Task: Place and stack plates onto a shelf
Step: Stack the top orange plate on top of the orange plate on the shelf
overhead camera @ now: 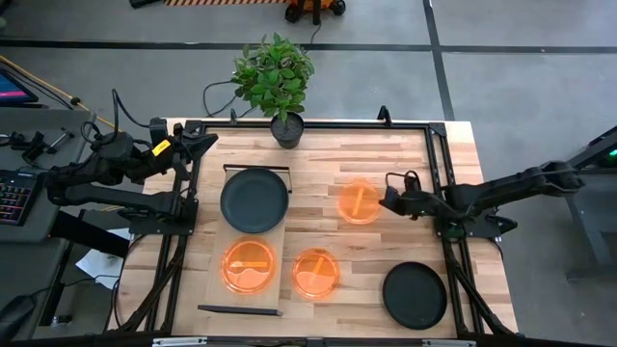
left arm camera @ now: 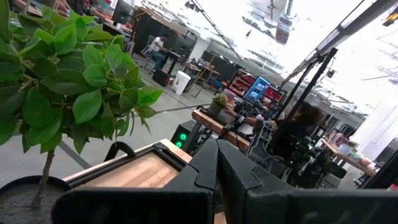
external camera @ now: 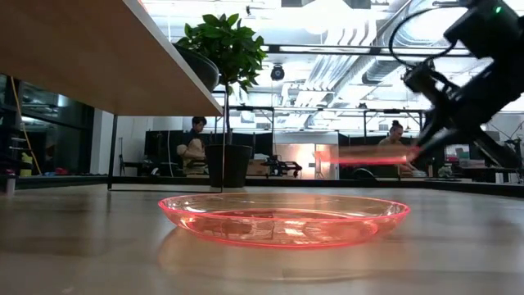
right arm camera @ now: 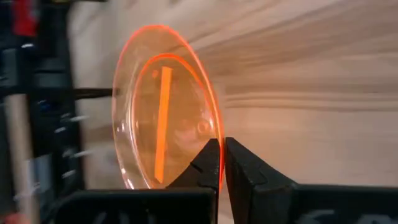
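Right wrist view: right end effector (right arm camera: 222, 163) pinches an orange plate (right arm camera: 165, 106) by its rim alone, held above the surface right of the shelf (overhead camera: 214, 289); that thin grip could let it slip.

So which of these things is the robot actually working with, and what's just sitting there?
Part of the job:
orange plate held by the right gripper
other orange plates
dark plates
shelf

Just there:
potted plant
keyboard
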### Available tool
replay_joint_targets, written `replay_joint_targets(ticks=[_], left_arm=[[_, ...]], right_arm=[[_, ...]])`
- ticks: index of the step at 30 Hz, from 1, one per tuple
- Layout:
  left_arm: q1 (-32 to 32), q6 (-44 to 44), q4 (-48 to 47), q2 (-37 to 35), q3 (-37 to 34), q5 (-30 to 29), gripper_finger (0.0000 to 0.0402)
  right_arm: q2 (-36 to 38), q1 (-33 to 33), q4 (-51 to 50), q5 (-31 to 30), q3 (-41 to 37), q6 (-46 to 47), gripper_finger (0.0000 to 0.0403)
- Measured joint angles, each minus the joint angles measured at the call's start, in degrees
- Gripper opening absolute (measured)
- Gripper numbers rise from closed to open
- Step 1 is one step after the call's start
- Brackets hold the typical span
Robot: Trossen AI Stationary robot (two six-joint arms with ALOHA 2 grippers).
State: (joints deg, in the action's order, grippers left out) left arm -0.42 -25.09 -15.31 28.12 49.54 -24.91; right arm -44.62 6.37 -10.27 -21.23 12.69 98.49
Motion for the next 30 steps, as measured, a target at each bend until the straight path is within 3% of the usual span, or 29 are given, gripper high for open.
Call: replay_joint_targets(ticks=[7,13,20,30], left_arm=[[0.0,0.2,0.0,0.0,0.0,0.0,0.0],[0.0,0.2,0.0,0.0,0.0,0.1,0.0],[0.0,0.2,0.0,0.0,0.0,0.1,0.0],[0.0,-0.2,0.0,0.0,0.0,0.1,0.0]], right_arm=[[5.7,0.0,14.2,2.9,1.0,-10.8,0.0],[1.5,0.0,13.4,6.1,14.0,-21.6,0.0],[-17.8,0.0,5.1,9.9,37.2,-34.1,0.0],[-49.8,2.0,4.0,18.1,65.2,-44.7,0.0]])
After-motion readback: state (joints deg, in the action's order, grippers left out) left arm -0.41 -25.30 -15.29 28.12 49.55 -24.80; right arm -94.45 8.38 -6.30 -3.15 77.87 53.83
